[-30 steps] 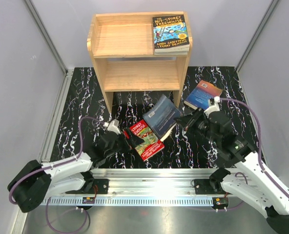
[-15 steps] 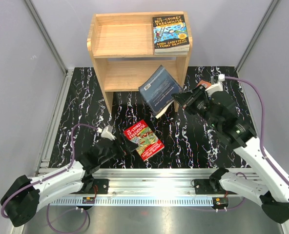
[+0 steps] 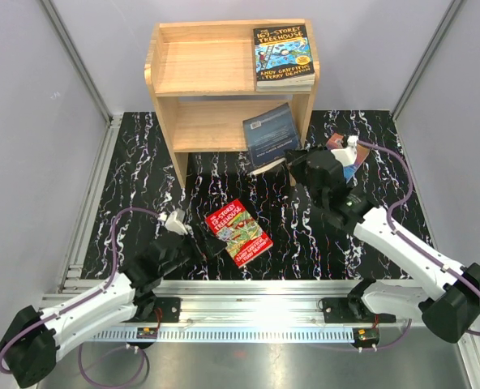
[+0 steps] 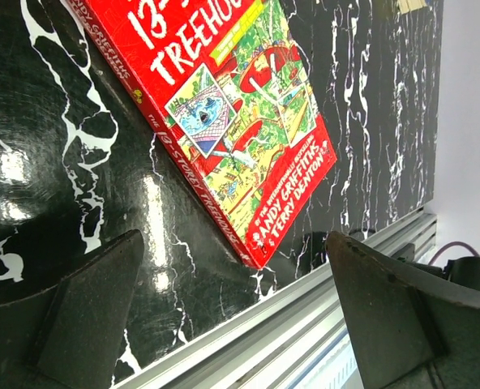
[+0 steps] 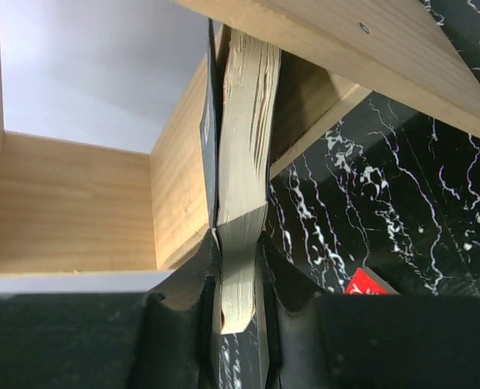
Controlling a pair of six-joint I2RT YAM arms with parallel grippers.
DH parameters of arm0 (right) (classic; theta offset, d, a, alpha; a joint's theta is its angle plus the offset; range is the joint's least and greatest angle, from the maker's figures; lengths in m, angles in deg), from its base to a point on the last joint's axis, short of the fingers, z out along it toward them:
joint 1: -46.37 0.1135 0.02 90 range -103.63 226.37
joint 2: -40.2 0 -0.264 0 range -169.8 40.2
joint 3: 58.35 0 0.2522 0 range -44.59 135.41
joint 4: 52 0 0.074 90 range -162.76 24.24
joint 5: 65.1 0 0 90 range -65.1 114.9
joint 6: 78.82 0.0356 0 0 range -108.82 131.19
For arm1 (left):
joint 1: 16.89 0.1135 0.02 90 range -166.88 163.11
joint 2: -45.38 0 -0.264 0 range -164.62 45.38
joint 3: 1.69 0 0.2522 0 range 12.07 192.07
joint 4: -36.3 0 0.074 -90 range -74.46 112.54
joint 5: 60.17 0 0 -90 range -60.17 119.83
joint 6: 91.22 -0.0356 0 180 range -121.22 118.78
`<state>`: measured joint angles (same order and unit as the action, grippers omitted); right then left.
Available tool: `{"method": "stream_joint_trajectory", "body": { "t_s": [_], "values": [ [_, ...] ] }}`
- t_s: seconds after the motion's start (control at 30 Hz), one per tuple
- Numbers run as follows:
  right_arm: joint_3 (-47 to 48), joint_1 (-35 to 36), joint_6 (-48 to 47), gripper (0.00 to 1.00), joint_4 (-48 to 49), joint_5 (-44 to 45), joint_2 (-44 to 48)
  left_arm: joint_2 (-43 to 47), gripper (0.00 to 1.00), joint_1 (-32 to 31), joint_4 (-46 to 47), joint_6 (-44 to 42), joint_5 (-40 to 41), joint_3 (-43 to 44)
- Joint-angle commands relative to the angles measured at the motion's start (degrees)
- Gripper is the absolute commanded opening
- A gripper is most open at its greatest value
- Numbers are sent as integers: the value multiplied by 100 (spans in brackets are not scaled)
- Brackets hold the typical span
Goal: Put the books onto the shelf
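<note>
At the right end of the shelf's lower tier: right gripper [image 3: 295, 164] clamped on a dark blue paperback [image 3: 270, 135]. The book is tilted, its far part inside the opening of the wooden shelf [image 3: 207, 77], close to the right side panel.

The overhead view gives the cover and the pale page edge at the near end. The right wrist view adds the grip: the page block is pinched edge-on between both fingers [image 5: 183, 279], with the cover facing the shelf interior.

Top tier: a "Storey Treehouse" book [image 3: 284, 55] lies flat in the right corner.

Table [image 3: 135, 186], black marbled: a red "13-Storey Treehouse" book [image 3: 238, 232] lies flat, near centre. The left gripper [image 3: 201, 245] is just left of it, jaws spread wide, holding nothing. The left wrist view shows both fingers clear of the book, and the book's near corner close to the aluminium rail [image 4: 305, 332].

A blue-orange book [image 3: 355, 166] lies right of the shelf, mostly hidden behind the right arm.
</note>
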<state>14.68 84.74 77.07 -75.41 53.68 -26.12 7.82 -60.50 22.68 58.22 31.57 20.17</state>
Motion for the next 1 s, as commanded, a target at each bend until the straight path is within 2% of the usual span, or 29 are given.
{"method": "stream_joint_trajectory", "body": {
  "t_s": [0.0, 0.3, 0.37, 0.43, 0.57, 0.97],
  "values": [
    [67, 311, 809, 0, 352, 1584, -2, 47, 99, -15, 108, -240, -24, -123],
    [927, 794, 2277, 0, -1054, 2649, -1153, -120, 99, -15, 636, -495, -147, -546],
    [947, 795, 2533, 0, -1109, 2764, -1286, -111, 99, -24, 697, -565, -278, -590],
    [955, 786, 2552, 0, -1004, 2888, -1400, -128, 99, -15, 759, -600, -340, -625],
    [1446, 769, 2630, 0, -1476, 3072, -1690, -138, 99, -24, 917, -644, -402, -695],
    [1448, -145, 1657, 2, -689, 1870, -1937, -243, 99, -15, 1102, -644, -437, -739]
  ]
}}
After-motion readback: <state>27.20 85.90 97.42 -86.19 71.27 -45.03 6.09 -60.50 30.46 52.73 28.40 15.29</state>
